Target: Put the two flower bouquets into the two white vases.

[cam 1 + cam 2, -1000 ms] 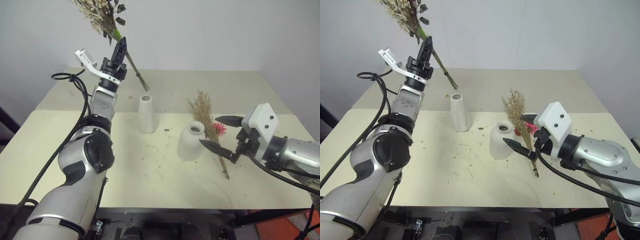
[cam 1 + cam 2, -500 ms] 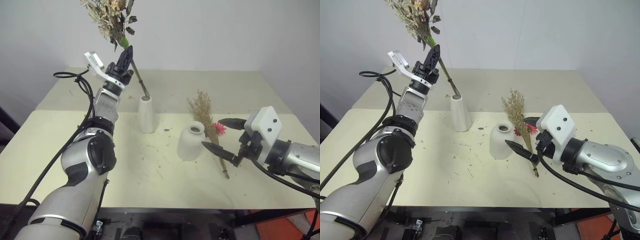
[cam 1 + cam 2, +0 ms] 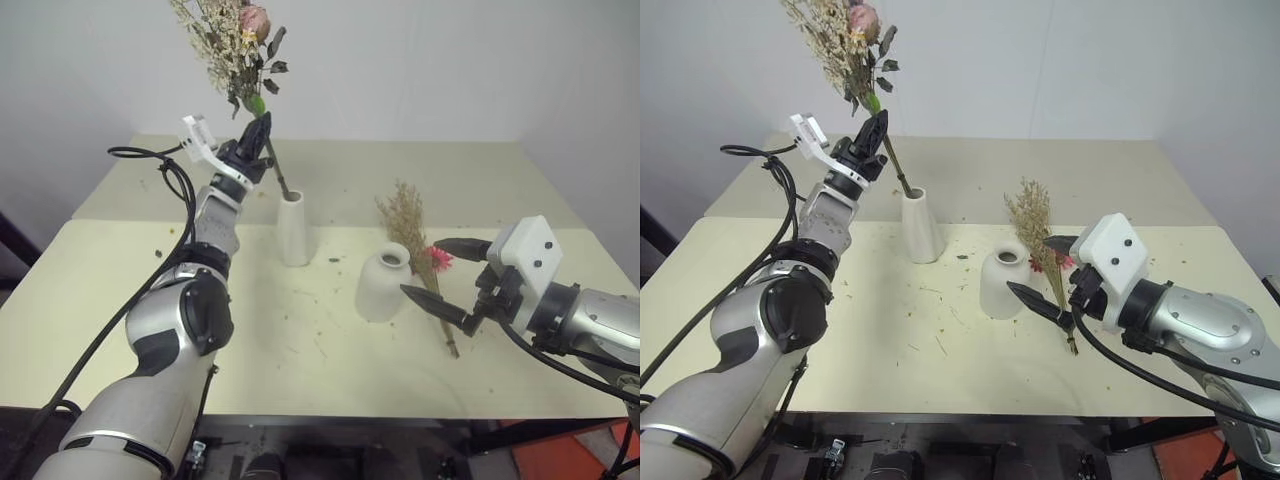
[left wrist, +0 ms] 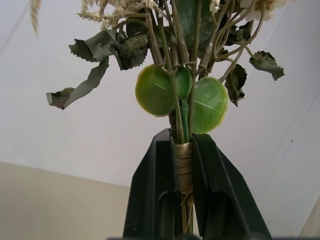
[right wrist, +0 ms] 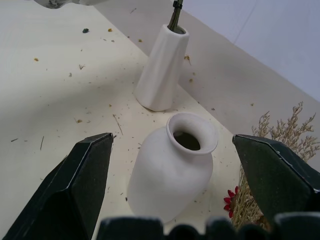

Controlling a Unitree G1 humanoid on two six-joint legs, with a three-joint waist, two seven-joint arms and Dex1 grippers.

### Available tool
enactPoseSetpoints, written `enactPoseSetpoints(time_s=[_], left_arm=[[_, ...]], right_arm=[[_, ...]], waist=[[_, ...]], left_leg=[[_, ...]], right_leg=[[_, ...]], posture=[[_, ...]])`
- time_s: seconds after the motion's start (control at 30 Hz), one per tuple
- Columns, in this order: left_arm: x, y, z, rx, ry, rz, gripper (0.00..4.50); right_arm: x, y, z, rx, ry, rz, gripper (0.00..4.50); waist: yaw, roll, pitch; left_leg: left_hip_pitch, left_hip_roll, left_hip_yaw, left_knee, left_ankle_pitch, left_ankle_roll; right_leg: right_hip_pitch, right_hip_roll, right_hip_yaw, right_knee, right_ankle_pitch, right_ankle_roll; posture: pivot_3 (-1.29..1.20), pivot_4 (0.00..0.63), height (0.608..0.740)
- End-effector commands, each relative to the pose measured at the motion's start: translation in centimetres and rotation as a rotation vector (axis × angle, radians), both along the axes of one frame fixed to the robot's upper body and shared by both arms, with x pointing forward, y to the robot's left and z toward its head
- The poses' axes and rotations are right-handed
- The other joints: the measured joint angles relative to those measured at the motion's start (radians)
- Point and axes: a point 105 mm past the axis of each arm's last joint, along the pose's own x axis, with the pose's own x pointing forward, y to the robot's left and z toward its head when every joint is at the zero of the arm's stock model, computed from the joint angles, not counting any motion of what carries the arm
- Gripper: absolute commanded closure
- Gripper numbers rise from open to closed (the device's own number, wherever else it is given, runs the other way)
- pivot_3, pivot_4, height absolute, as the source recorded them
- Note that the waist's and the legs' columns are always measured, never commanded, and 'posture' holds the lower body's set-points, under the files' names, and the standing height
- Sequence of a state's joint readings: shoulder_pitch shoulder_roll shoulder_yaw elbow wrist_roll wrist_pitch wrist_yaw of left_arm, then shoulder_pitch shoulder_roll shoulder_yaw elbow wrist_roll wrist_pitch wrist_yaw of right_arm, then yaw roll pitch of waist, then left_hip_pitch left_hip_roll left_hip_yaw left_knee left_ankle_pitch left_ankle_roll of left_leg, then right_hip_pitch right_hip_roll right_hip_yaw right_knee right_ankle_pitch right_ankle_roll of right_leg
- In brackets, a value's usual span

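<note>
bouquet [image 3: 236, 45]: pink-cream one, clamped in left gripper [image 3: 260, 135], stem tip at tall vase [image 3: 293, 228] mouth
axis: stem slants down-right into vase
right gripper [image 3: 447, 277]: wide open, empty
dry bouquet [image 3: 418, 250]: on table beside round vase [image 3: 382, 283], nearer right gripper

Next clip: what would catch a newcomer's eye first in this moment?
The bouquet of cream and pink blooms, raised high at the table's far left by the left gripper, jaws shut on its stem, whose tip sits in the mouth of the tall slim vase. Then the dry tan bouquet with a red daisy lying beside the squat vase, the right gripper open near it.
</note>
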State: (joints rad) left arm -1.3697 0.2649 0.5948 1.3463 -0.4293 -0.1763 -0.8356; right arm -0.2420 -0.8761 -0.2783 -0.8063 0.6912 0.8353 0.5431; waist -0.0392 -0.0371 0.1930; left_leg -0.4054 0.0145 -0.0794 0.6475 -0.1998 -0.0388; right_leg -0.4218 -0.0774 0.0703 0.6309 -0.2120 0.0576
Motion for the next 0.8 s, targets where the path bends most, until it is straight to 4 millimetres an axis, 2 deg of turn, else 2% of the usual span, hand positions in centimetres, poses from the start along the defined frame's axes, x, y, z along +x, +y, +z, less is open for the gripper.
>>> enactPoseSetpoints(time_s=[0.03, 0.5, 0.8], left_arm=[[-0.3, -0.3, 0.9, 0.028, -0.051, 0.009, 4.37], [-0.9, -2.0, -0.4, 0.198, -0.103, -0.032, 4.37], [-1.2, -2.4, -2.4, 0.294, -0.104, -0.047, 4.37]], right_arm=[[-0.6, 0.0, 1.1, 0.002, -0.070, -0.002, 0.00], [-0.6, -0.2, 1.3, -0.006, -0.068, 0.002, 0.00], [-0.4, -0.1, 1.3, -0.008, -0.067, 0.013, 0.00]], waist=[[0.001, 0.000, 0.000], [-0.001, 0.000, 0.000], [-0.001, 0.000, 0.000]], left_leg=[[0.000, 0.000, 0.000, 0.000, 0.000, 0.000], [0.000, 0.000, 0.000, 0.000, 0.000, 0.000], [0.001, 0.000, 0.000, 0.000, 0.000, 0.000]], right_leg=[[0.000, 0.000, 0.000, 0.000, 0.000, 0.000], [0.000, 0.000, 0.000, 0.000, 0.000, 0.000], [0.000, 0.000, 0.000, 0.001, 0.000, 0.000]], posture=[[0.00, 0.150, 0.740], [0.00, 0.150, 0.740], [0.00, 0.150, 0.740]])
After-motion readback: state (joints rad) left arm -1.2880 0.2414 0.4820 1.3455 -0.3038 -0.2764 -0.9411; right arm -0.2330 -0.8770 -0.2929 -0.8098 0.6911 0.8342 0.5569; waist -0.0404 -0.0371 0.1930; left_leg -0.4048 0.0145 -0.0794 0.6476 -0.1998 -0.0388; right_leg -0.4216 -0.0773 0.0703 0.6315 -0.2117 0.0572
